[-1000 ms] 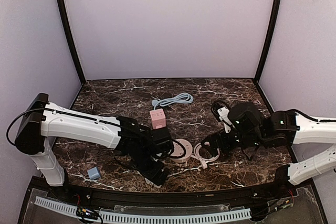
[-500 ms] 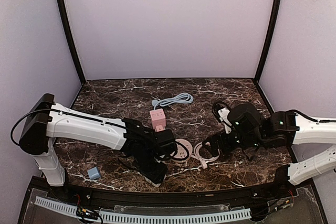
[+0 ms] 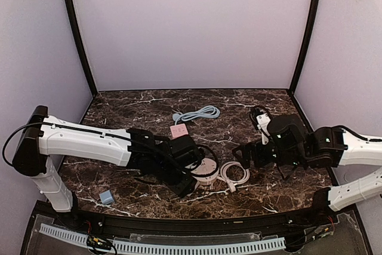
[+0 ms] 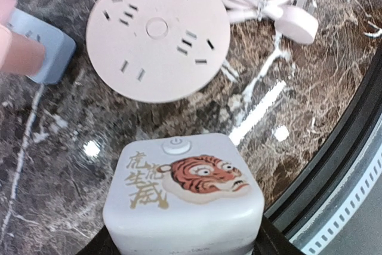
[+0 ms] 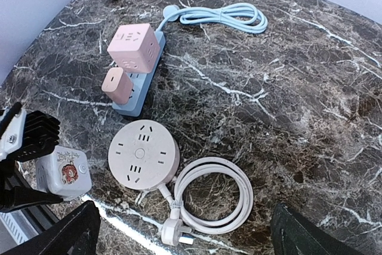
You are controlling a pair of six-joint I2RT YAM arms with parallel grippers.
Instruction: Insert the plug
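Firmly, left gripper (image 4: 184, 237) clamps the tiger cube (image 4: 182, 189) near the round socket (image 4: 156, 34); right gripper (image 5: 185, 234) spread wide.

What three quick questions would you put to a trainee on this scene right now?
1. True or false: the left pincer grips the white tiger-print cube.
2. How many pink adapters sit on the blue strip? A none, B one, C two.
3. Fill in: the round socket has its white cord lying ____ beside it.
Key: 1 true; 2 C; 3 coiled.
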